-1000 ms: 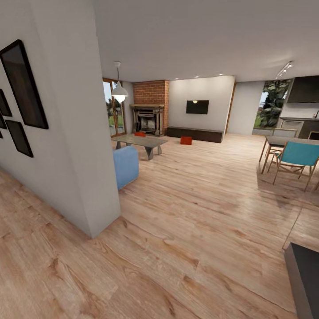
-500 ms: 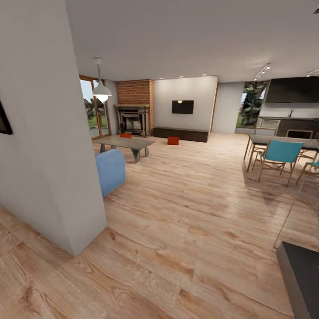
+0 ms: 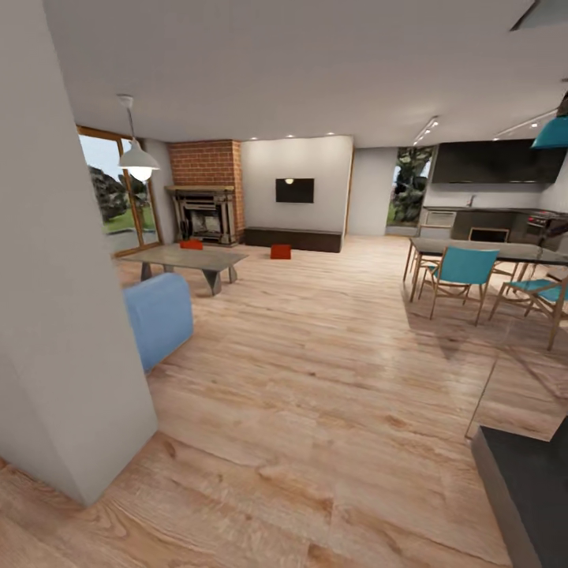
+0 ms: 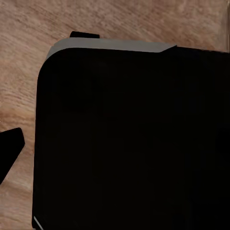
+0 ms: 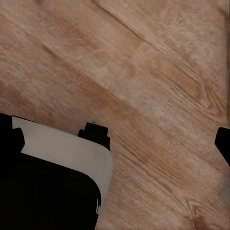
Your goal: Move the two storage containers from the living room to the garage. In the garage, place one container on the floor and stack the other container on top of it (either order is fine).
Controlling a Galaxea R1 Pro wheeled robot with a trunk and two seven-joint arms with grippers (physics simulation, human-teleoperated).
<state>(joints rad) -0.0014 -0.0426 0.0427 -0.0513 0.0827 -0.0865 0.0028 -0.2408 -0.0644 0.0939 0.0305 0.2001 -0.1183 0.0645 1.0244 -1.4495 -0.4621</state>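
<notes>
Two orange-red storage containers stand far off in the living room. One container (image 3: 191, 244) shows just over the far side of the grey coffee table (image 3: 185, 259). The other container (image 3: 280, 252) sits on the wood-plank floor in front of the long low dark cabinet (image 3: 292, 238). Beside them is the brick fireplace (image 3: 203, 211). Both wrist views look down on plank floor and my black base. A dark fingertip (image 4: 9, 149) juts in at one edge of the left wrist view, and another fingertip (image 5: 223, 143) does the same in the right wrist view. Nothing is held.
A white wall corner (image 3: 71, 355) stands close on the left, with a blue sofa (image 3: 158, 315) behind it. A dining table with teal chairs (image 3: 461, 270) is at the right. A dark-topped block (image 3: 528, 489) fills the lower right corner. Open plank floor runs between.
The whole view has shifted: the wall corner, sofa and fireplace slid left and the kitchen side came in at the right. The framed pictures left the view. The containers stayed put.
</notes>
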